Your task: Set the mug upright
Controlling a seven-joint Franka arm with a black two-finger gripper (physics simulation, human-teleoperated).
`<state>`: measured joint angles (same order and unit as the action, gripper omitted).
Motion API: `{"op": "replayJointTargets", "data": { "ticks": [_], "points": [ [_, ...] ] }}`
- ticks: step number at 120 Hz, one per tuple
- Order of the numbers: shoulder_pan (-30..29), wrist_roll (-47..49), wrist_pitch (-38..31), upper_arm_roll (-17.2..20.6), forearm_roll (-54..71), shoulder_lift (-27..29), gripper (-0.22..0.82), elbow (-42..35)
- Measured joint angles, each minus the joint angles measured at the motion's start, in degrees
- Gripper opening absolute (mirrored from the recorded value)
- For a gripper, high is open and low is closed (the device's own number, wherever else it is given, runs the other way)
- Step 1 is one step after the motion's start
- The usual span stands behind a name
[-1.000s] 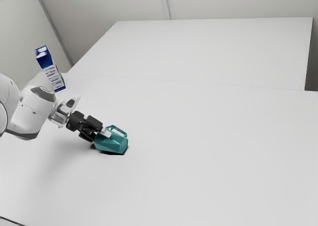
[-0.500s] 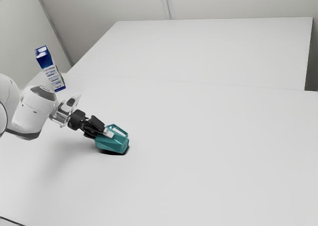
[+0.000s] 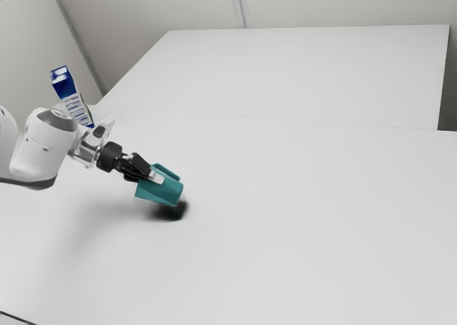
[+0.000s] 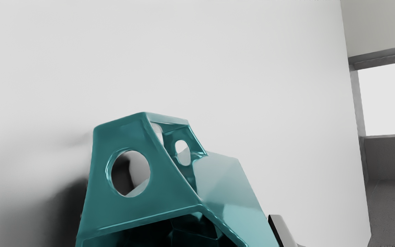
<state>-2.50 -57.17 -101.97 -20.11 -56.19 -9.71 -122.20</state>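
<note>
The teal mug (image 3: 161,192) hangs tilted on its side a little above the table, its dark shadow below it and its handle on the upper side. My gripper (image 3: 154,176) holds it from the exterior view's left, shut on its body near the open end. In the wrist view the mug (image 4: 163,181) has its dark opening facing my hand, with the faceted handle and its round holes beyond. Around the mug's body, my gripper (image 4: 180,231) has one fingertip visible against the side; the other is hidden.
A blue-and-white carton (image 3: 74,100) stands behind the arm at the exterior view's left. The white table (image 3: 307,218) extends toward that view's right, with another white surface (image 3: 307,75) behind it.
The mug has risen off the table with my gripper, and its shadow has separated from it. Earlier my gripper closed in on the mug while it lay on the table.
</note>
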Motion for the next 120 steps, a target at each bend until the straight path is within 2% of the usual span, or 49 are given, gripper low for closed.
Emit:
{"op": "replayJointTargets", "data": {
  "ticks": [20,42,73,92,108,120],
  "points": [
    [2.5,1.0,-1.9,0.6,4.2,4.5,-0.15,1.3],
    [6.5,3.6,-5.2,2.7,17.4,8.5,-0.16,3.0],
    [11.8,7.7,-11.1,6.4,38.6,9.5,-0.18,4.2],
    [16.7,9.6,-16.6,6.7,46.2,9.6,-0.18,1.2],
    [21.8,10.9,-22.6,5.8,50.0,10.8,-0.18,-3.9],
    [23.6,11.9,-27.3,5.8,52.8,12.2,-0.18,-8.1]
  ]
}}
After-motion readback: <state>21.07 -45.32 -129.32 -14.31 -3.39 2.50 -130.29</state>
